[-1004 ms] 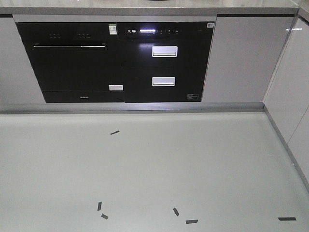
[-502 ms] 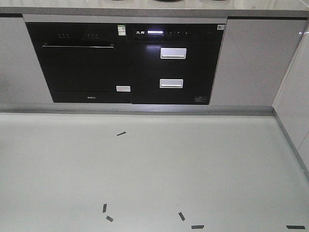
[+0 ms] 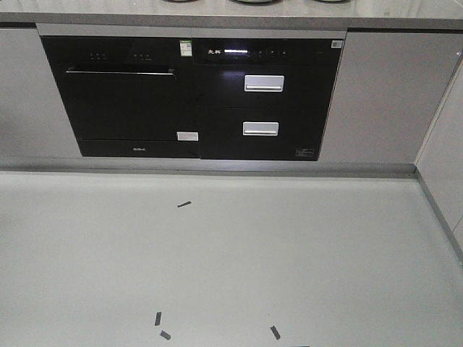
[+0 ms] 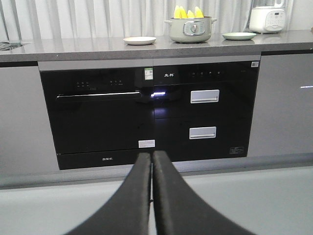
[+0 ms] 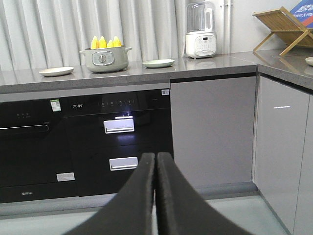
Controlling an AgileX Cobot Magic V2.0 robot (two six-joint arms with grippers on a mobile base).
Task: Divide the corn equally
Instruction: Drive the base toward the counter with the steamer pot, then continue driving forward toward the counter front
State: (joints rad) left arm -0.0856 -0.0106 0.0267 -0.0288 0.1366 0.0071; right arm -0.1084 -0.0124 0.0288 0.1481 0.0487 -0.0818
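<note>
Left wrist-mounted view looks across the floor at a run of kitchen cabinets, and the corn [image 4: 188,11] is plain to see: four yellow tips standing upright in a grey-green pot [image 4: 190,30] on the worktop [image 4: 73,48]. A cream plate [image 4: 140,40] lies on one side of the pot and a pale green plate [image 4: 239,35] on the other, both bare and both apart from the pot. The left hand [image 4: 150,154] has its two dark fingers pressed together with nothing between them, and in its own wrist view the right hand [image 5: 156,154] is likewise closed and empty. Both sit low, level with the black built-in oven [image 4: 98,115] rather than the worktop, and well apart from the pot. The front-facing view shows only the worktop's front strip with the bottoms of the plates and pot, cabinet fronts and grey floor [image 3: 231,260] dotted with dark tape marks. By this showing, none of the sharing-out is done: every cob is in the pot and neither plate has received one. The robot probably has to close in on the worktop first, then lift the cobs out, most likely two to each plate.
</note>
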